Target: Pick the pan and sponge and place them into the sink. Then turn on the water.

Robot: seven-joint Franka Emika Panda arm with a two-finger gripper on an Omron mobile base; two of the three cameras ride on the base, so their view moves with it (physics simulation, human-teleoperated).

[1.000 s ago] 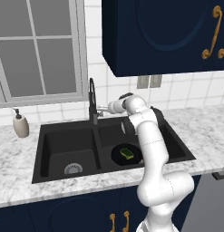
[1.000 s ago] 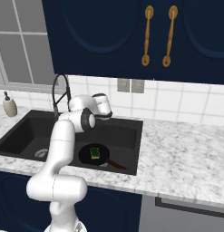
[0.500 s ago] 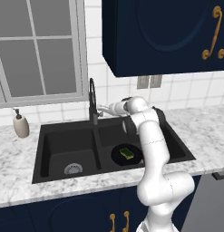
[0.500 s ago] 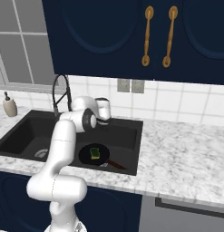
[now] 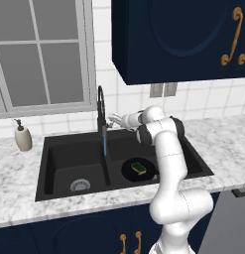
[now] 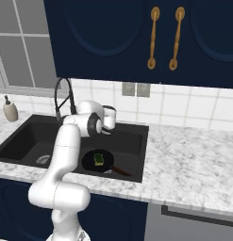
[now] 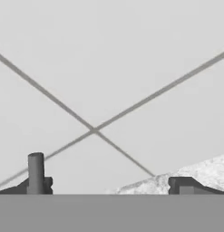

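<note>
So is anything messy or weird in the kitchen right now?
Nothing is spilled or broken. The sponge sits in the pan, inside the right basin of the sink, which is a bit unusual but tidy. A thin stream of water runs from the faucet. The pincer is open beside the faucet.

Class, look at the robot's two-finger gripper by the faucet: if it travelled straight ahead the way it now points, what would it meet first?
Most likely the white tiled wall behind the sink. The hand view, looking along the open two-finger gripper, shows tile with crossing grout lines ahead and a corner of marbled grey-white countertop lower down. How far off the wall is stays unclear.
</note>
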